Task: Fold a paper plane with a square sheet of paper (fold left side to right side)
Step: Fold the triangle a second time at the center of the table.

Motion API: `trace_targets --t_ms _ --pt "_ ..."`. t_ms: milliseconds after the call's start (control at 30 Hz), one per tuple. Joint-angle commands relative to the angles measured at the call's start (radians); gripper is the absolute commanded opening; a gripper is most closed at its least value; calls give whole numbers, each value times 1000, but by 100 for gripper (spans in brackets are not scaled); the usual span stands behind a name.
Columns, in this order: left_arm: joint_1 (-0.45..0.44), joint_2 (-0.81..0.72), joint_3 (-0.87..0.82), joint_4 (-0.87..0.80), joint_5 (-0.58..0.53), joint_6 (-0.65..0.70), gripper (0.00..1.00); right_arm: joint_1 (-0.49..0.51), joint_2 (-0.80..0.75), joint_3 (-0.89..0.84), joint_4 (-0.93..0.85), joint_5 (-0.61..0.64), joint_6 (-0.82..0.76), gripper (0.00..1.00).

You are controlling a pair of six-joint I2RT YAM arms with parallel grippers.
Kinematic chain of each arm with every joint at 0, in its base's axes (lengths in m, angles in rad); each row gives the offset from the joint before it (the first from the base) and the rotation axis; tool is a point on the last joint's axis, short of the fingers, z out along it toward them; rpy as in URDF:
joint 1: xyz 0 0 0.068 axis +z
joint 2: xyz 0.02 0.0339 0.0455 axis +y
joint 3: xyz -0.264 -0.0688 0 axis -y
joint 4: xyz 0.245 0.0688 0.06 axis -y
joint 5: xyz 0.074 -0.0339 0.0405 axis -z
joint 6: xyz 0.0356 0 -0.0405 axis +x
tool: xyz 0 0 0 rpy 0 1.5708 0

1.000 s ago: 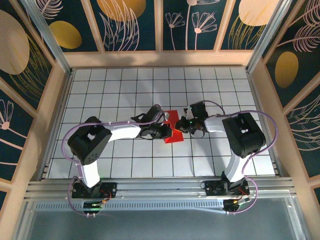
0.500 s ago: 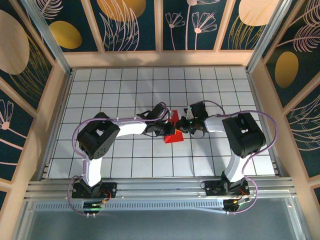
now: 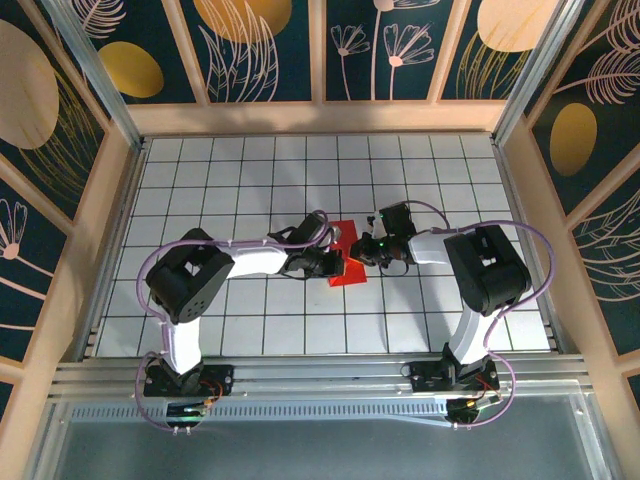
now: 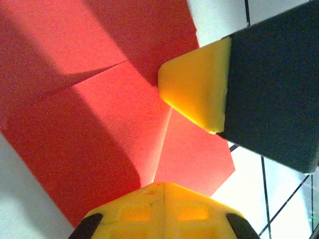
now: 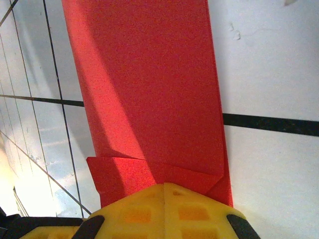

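1. One red sheet of paper [image 3: 352, 276] lies on the white grid surface [image 3: 250, 170], near its middle, between the tips of the two arms.
2. It is one sheet, but not a flat square. In the left wrist view the paper [image 4: 99, 124] has layers folded over one another, with at least two creases running toward the fingertips.
3. Two grippers meet over it: the left gripper [image 3: 334, 263] reaches in from the left and the right gripper [image 3: 363, 250] from the right, their tips just beside each other.
4. On the left gripper [image 4: 163, 201], the two yellow pads are pressed together with no gap, and the tip is against the red paper.
5. On the right gripper [image 5: 164, 199], the jaws are likewise closed tight. Its tip sits at the near end of the paper [image 5: 149, 89], where one small flap is folded.
6. One further yellow-tipped black finger [image 4: 199, 94] touches the paper in the left wrist view.
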Motion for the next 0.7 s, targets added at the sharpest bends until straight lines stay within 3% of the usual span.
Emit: trace_targets --t_ms 0,333,667 --pt "3 -34 -26 -37 -16 26 0 16 66 -21 -126 94 -24 0" --pt "-1 -68 -24 13 56 26 0 15 74 -16 -129 92 -25 0" --pt "-2 -23 -43 -20 -26 28 0 15 76 -13 -141 94 -30 0"
